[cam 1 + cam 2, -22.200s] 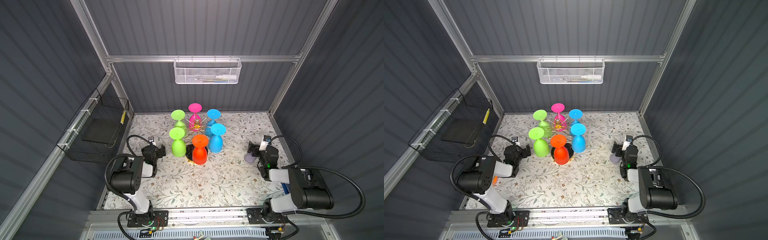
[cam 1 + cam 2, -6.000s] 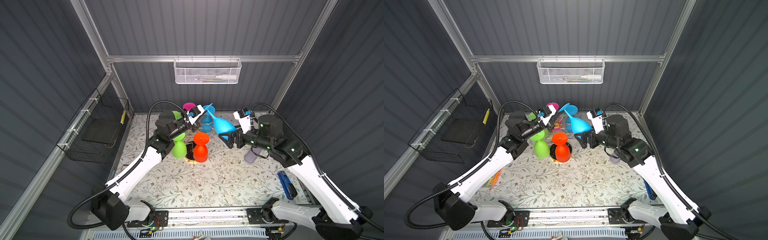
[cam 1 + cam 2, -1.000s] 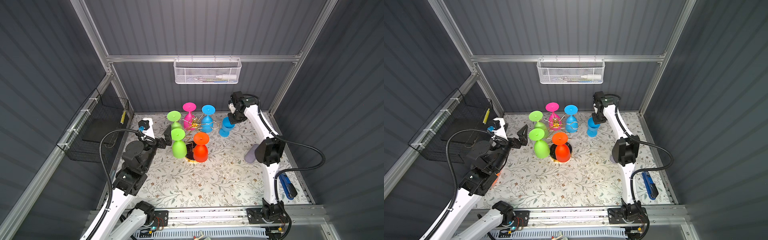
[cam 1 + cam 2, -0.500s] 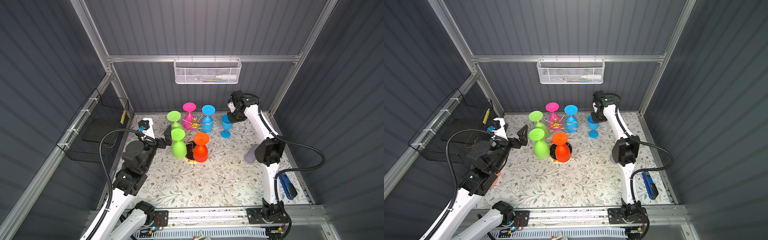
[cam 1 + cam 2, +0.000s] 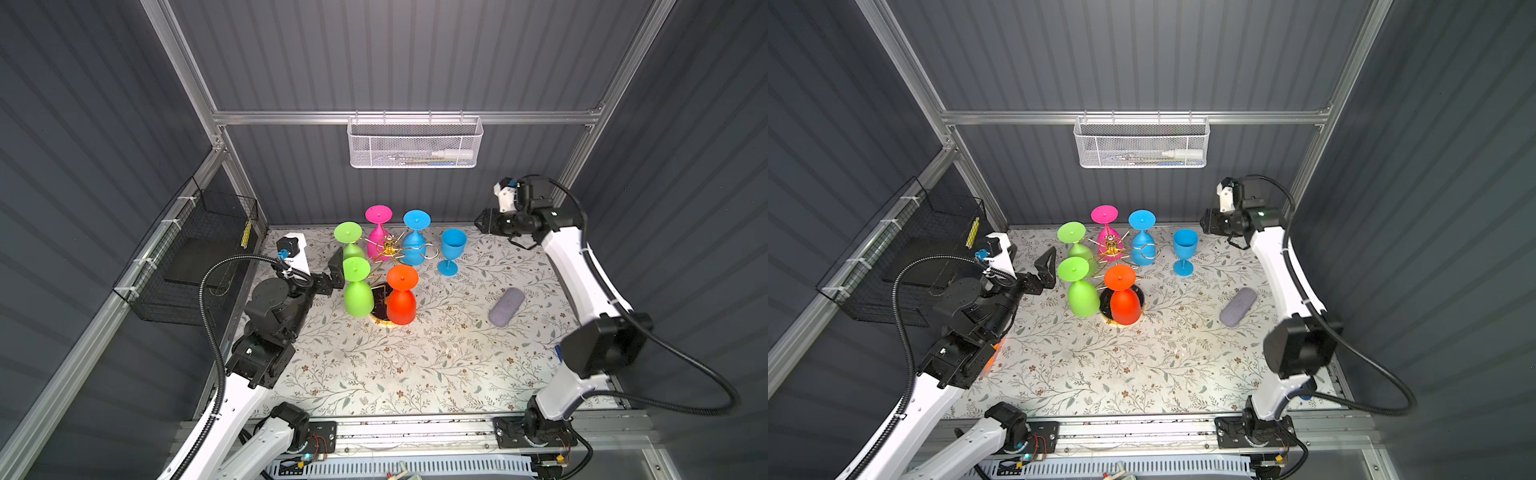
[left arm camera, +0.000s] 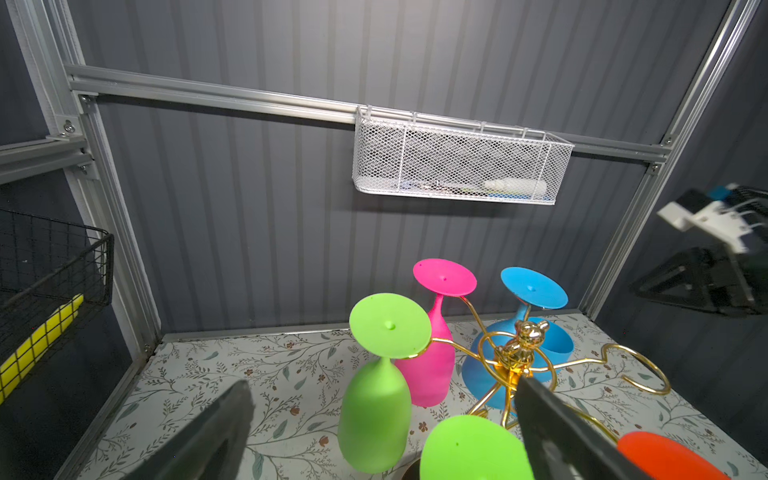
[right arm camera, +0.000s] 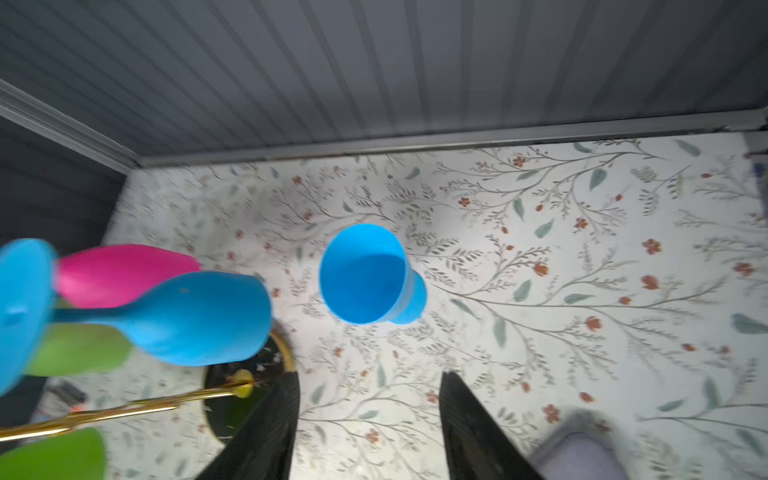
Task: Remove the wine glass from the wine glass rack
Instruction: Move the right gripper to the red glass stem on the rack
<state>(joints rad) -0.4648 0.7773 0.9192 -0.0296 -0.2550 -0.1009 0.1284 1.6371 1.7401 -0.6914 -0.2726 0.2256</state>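
A blue wine glass [image 5: 452, 251] [image 5: 1184, 249] [image 7: 365, 274] stands upright on the floral table, just right of the wine glass rack, and nothing touches it. The rack is gold wire [image 5: 388, 249] [image 5: 1109, 246] [image 6: 515, 353] on a round black base [image 7: 249, 374]. Several glasses hang upside down on it: two green, one pink, one blue, one orange. My right gripper [image 5: 482, 224] [image 5: 1205, 222] [image 7: 370, 415] hovers open and empty, back and right of the standing glass. My left gripper [image 5: 332, 272] [image 5: 1044, 272] [image 6: 382, 424] is wide open, level with the green glasses on the rack's left side.
A grey-purple case [image 5: 506, 306] lies on the table right of the rack. A white mesh basket [image 5: 415, 143] hangs on the back wall. A black wire basket [image 5: 199, 249] hangs on the left wall, close to the left arm.
The right gripper has let go of the blue glass, opened and drawn back up and to the right. The glass now stands alone on the table. The left arm has moved up.
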